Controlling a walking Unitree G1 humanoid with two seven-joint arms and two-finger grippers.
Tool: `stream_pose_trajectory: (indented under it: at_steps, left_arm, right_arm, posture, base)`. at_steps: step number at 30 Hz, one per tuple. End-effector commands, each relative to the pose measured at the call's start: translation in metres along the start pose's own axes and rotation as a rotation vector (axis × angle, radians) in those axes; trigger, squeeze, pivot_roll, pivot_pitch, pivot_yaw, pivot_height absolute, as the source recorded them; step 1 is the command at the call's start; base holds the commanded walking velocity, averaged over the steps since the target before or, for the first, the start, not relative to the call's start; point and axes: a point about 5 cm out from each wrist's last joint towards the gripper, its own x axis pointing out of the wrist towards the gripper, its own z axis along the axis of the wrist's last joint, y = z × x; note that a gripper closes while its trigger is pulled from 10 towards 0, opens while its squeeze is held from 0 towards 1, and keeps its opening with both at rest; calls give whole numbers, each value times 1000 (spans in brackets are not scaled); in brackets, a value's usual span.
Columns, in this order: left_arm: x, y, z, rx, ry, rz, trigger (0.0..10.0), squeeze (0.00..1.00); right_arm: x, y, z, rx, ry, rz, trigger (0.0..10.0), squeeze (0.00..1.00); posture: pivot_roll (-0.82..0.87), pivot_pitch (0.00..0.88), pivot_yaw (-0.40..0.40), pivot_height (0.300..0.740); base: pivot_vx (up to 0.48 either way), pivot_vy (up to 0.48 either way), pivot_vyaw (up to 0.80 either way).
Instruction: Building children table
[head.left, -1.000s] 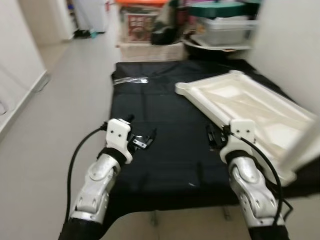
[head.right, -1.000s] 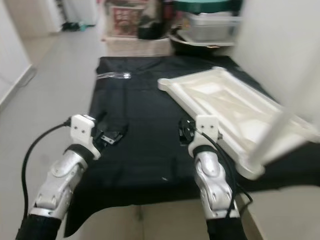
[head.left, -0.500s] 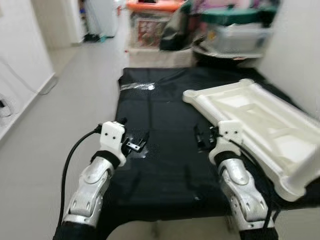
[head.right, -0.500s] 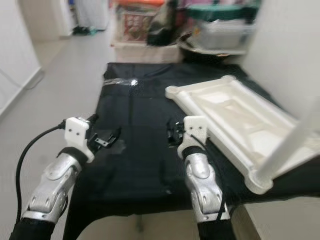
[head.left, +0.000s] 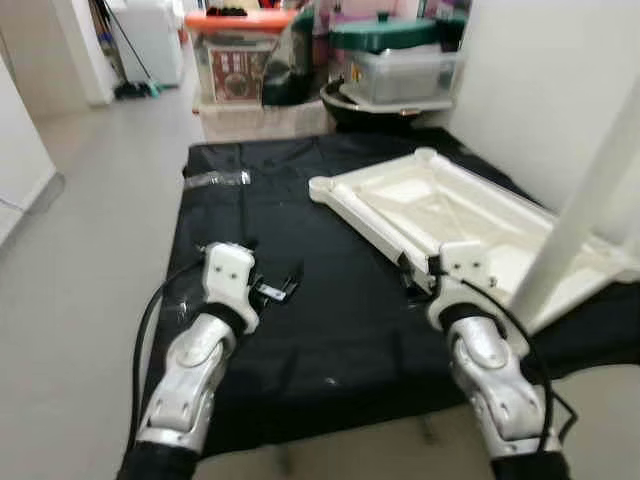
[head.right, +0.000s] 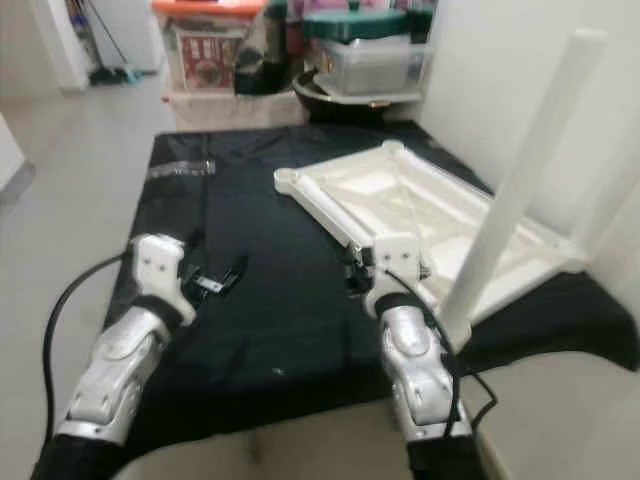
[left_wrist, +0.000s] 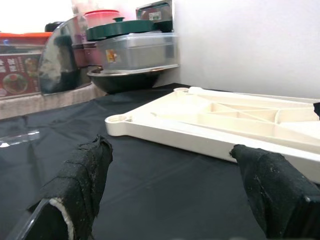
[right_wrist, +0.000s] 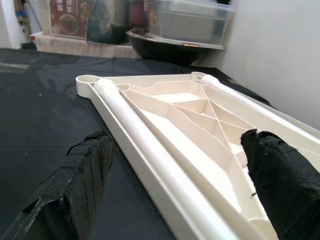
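Note:
An upside-down cream tabletop (head.left: 440, 215) lies on a black cloth (head.left: 300, 330) spread over a table. One white leg (head.left: 585, 190) stands upright in its near right corner. My right gripper (head.left: 413, 277) hovers open at the tabletop's near long edge; the right wrist view has the ribbed underside (right_wrist: 190, 115) straight ahead between its fingers (right_wrist: 85, 170). My left gripper (head.left: 272, 283) is open over bare cloth, to the left of the tabletop and apart from it. In the left wrist view the tabletop (left_wrist: 225, 125) lies ahead beyond the spread fingers (left_wrist: 85, 175).
A clear plastic bag (head.left: 215, 178) lies on the cloth's far left. Storage boxes (head.left: 240, 65), a green-lidded clear bin (head.left: 395, 65) and a black basin (head.left: 345, 100) crowd the back. A white wall (head.left: 540, 80) runs along the right. Grey floor (head.left: 90, 250) is on the left.
The whole picture has shifted, so the camera has moved. The upright leg now shows in full, and my right gripper sits closer to the tabletop's edge. Both grippers stay open.

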Motion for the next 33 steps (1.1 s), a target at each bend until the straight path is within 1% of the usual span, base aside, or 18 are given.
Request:
stream_pose_trajectory:
  at_steps: [1, 4, 9, 12, 15, 16, 18, 19, 21, 23, 24, 25, 26, 27, 28, 29, 32, 33]
  left_arm:
    - [-3, 6, -5, 10, 20, 21, 10000, 0]
    - [-3, 6, -5, 3, 18, 29, 10000, 0]
    - [-2, 8, -6, -19, 15, 49, 10000, 0]
    - [-2, 8, -6, -22, 15, 49, 10000, 0]
    - [-2, 8, -6, -25, 14, 51, 10000, 0]
    - [-2, 8, -6, -25, 14, 51, 10000, 0]
    - [-2, 8, -5, -30, 10, 55, 10000, 0]
    - [-2, 8, -5, -30, 10, 55, 10000, 0]
    - [-2, 9, -5, -32, 7, 57, 10000, 0]
    - [-1, 9, -4, -32, 4, 60, 10000, 0]
    - [-1, 9, -4, -32, 4, 60, 10000, 0]
    - [-2, 10, -5, -30, 5, 63, 10000, 0]
    - [-3, 10, -5, -29, 7, 64, 10000, 0]
    - [-3, 10, -5, -29, 7, 64, 10000, 0]
    - [-4, 11, -5, -28, 9, 66, 10000, 0]
    - [-5, 11, -6, -27, 11, 66, 10000, 0]
    - [-5, 11, -6, -27, 13, 66, 10000, 0]
    - [-4, 11, -6, -25, 15, 65, 10000, 0]
  right_arm:
    - [0, 6, -1, -9, 8, 24, 10000, 0]
    - [2, 7, -1, -17, 9, 36, 10000, 0]
    - [3, 8, -1, -27, 7, 61, 10000, 0]
    - [4, 6, 0, -50, 0, 97, 10000, 0]
    - [8, -2, 2, -77, -6, 128, 10000, 0]
    - [8, -2, 2, -77, -6, 128, 10000, 0]
    - [14, -11, 4, -90, -9, 119, 10000, 0]
    - [14, -11, 4, -90, -9, 119, 10000, 0]
    - [18, -18, 6, -111, -12, 115, 10000, 0]
    - [23, -26, 9, -177, -23, 92, 10000, 0]
    - [23, -26, 9, -177, -23, 92, 10000, 0]
    - [26, -33, 10, -189, -26, 58, 10000, 0]
    - [28, -40, 11, -175, -19, 26, 10000, 0]
    - [28, -40, 11, -175, -19, 26, 10000, 0]
    - [30, -47, 11, -165, -11, -7, 10000, 0]
    - [30, -50, 9, -137, -1, -32, 10000, 0]
    - [30, -49, 7, -132, 4, -35, 10000, 0]
    - [28, -42, 3, -132, 13, -13, 10000, 0]
  posture:
    - [75, 0, -73, 740]
    - [75, 0, -73, 740]
    - [73, 0, -74, 740]
    - [75, 0, -76, 740]
    - [74, 0, -75, 740]
    - [74, 0, -75, 740]
    - [72, 0, -74, 740]
    - [72, 0, -74, 740]
    - [72, 0, -74, 740]
    - [76, 0, -79, 740]
    - [76, 0, -79, 740]
    - [81, 0, -80, 740]
    - [82, 0, -81, 740]
    - [82, 0, -81, 740]
    - [84, 0, -80, 740]
    - [83, 0, -79, 740]
    - [83, 0, -79, 740]
    - [83, 0, -79, 740]
  base:
    - [0, -446, 0]
    - [0, -385, 0]
    - [0, 0, 0]
    - [0, 0, 0]
    - [0, 0, 0]
    - [0, 0, 0]
    - [0, 0, 0]
    - [0, 0, 0]
    - [0, 0, 0]
    - [0, 0, 800]
    - [0, 0, 800]
    - [0, 0, 800]
    - [0, 0, 800]
    - [0, 0, 800]
    - [0, 0, 800]
    - [0, 0, 800]
    - [0, 0, 729]
    - [0, 0, 0]
